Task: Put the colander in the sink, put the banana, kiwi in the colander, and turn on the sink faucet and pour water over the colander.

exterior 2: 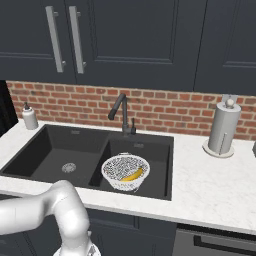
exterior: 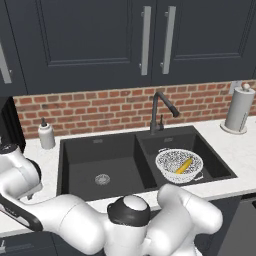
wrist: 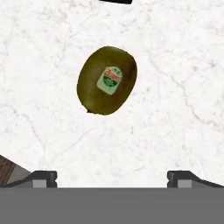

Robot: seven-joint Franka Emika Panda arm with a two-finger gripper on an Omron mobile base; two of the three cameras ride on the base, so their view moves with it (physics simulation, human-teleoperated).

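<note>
In the hand view the kiwi (wrist: 107, 80), an olive-brown oval with a small label, lies on white marble counter. My gripper (wrist: 113, 178) hovers over it, open, its fingertips (wrist: 43, 177) wide apart below the fruit and nothing between them. The white speckled colander (exterior: 170, 161) (exterior 2: 120, 167) stands in the smaller right basin of the black sink (exterior: 100, 160) (exterior 2: 55, 155). The yellow banana (exterior: 184, 165) (exterior 2: 133, 175) lies inside the colander. Behind that basin rises the black sink faucet (exterior: 161, 111) (exterior 2: 121, 112); no water shows at its spout.
A white soap dispenser (exterior: 46, 135) (exterior 2: 30, 117) stands on the counter left of the sink. A paper towel roll (exterior: 239, 109) (exterior 2: 223, 127) stands at the right by the brick backsplash. Dark wall cabinets hang above.
</note>
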